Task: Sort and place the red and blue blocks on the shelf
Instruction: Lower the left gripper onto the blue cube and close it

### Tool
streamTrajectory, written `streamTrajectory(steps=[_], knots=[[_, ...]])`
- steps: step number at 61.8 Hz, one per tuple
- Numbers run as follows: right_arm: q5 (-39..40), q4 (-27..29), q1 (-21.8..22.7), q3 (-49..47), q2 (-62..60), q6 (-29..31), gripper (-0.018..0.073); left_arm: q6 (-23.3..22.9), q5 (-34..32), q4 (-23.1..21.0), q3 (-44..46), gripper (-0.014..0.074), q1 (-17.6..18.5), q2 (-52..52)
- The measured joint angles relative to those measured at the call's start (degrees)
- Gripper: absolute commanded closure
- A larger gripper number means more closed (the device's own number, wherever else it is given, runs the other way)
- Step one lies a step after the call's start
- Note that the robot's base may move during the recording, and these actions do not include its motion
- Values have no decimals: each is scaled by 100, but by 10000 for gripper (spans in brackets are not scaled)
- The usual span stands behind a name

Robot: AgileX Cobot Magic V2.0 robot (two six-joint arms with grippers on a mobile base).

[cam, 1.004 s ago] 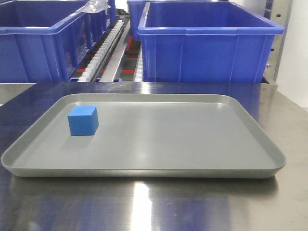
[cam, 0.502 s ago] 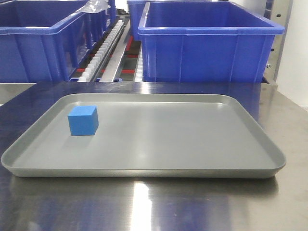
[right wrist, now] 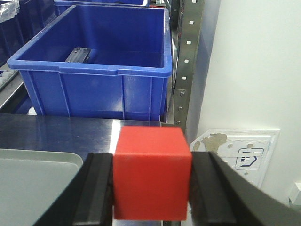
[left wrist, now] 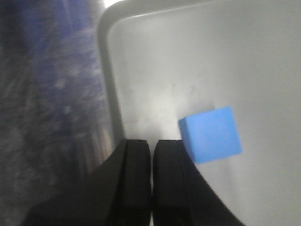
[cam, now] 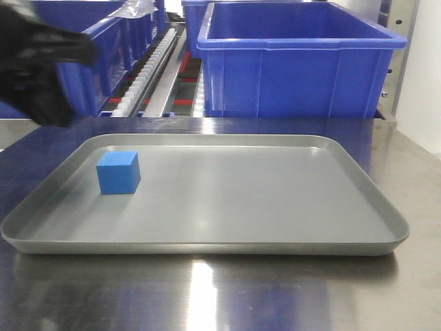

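The blue block (cam: 118, 172) rests on the left part of the grey tray (cam: 275, 245). My left arm (cam: 41, 65) shows as a dark blur above the tray's far left corner. In the left wrist view my left gripper (left wrist: 151, 143) is shut with nothing in it, over the tray's edge, and the blue block (left wrist: 210, 134) lies just right of its fingertips. My right gripper (right wrist: 151, 162) is shut on the red block (right wrist: 151, 179), held in the air right of the tray's corner (right wrist: 33, 179). The shelf's perforated metal post (right wrist: 188, 61) stands ahead of it.
Large blue bins (cam: 296, 62) (cam: 65, 62) stand behind the tray on roller tracks (cam: 155, 65). The tray sits on a steel tabletop (cam: 207, 296). A white wall (right wrist: 254, 66) and a white panel (right wrist: 240, 150) lie to the right of the post.
My left arm has come into the front view at the upper left as a dark blur. The blue block and the tray have not moved.
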State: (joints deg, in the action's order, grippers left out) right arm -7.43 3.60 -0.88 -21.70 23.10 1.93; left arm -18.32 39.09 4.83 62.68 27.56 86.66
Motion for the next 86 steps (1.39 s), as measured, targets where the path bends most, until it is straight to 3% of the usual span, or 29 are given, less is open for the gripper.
streamTrajectory(steps=[4,8,15,20,29,47,67,86], knots=[[0,0,0,0,0,0,511,-133,262,24,358,419,85,330],[0,0,0,0,0,0,511,-245,473,24,648,316,165,586],[0,0,0,0,0,0,511,-777,704,-20,948,6,235,842],[0,0,0,0,0,0,511,-1228,759,-33,1024,-138,300,888],[0,0,0,0,0,0,511,-1878,824,-33,1053,-70,410,888],[0,0,0,0,0,0,511,-2034,983,62,1061,74,560,1137],[0,0,0,0,0,0,511,-2034,1138,285,1076,95,622,1390],[0,0,0,0,0,0,511,-2034,816,285,1081,95,730,1390]])
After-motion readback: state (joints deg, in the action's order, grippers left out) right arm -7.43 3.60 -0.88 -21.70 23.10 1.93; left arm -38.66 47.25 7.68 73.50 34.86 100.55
